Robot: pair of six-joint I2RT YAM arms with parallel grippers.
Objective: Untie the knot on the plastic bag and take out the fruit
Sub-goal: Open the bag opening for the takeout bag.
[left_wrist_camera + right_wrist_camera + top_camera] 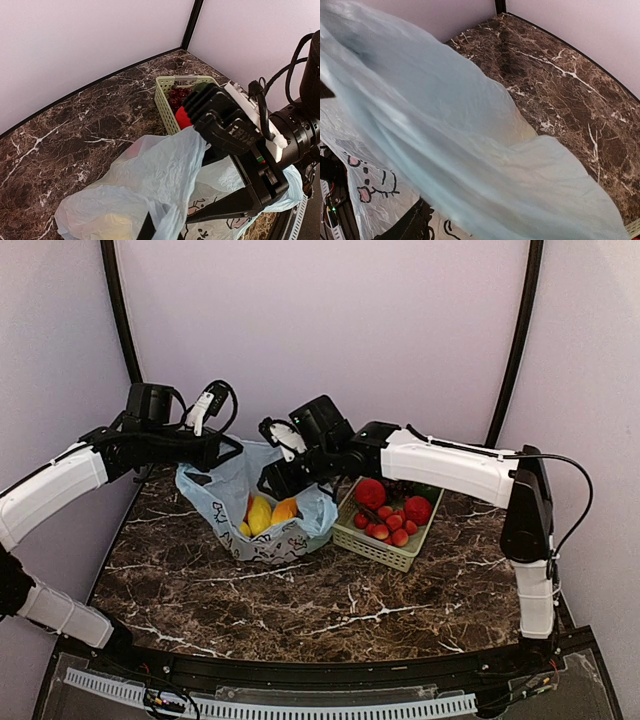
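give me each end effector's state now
Left end effector: shut on the thin light blue plastic bag.
Right end effector: partly open, at the mouth of the bag; whether it is moving cannot be told.

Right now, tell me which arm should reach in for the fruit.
Probably the right. The left gripper is shut on the rim of the plastic bag, holding its mouth open; the right gripper hangs at that mouth, just above the fruit.
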